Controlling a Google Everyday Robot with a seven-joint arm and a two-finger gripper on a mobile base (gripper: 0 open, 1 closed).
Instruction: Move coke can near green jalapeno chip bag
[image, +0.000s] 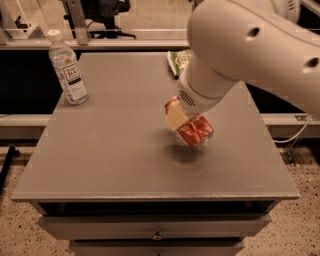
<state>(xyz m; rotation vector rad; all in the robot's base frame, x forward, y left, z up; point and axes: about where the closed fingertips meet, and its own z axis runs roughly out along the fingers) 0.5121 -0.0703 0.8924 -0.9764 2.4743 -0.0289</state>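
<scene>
Desk (110, 150): grey and flat, with plain edges all round. The right and far edges are close to where the can has to go. From where I stand, a can set down on its side there could roll off, because nothing would stop it.

Arm (250, 45): thick and white, reaching in from the upper right. It covers most of the far right corner. I judge that its bulk could sweep across the bag on the way over, because the two already overlap in my line of sight.

Water bottle (69, 70): upright at the far left, well apart from everything else. I see little risk to it.

Green chip bag (179, 60): lies flat at the far edge, only its left part showing past the arm. It looks light and crinkly, so a nudge could shove it away or off the back.

End effector (189, 122): over the middle of the desk, clamped on the can, one pale finger (175, 118) pressed to its left side.

Coke can (197, 132): held tilted, clear of the desk, with a shadow beneath it. It is some way short of the bag. The smooth round metal could twist or slip in that slanted grip, and I think an early release would send it rolling.
</scene>
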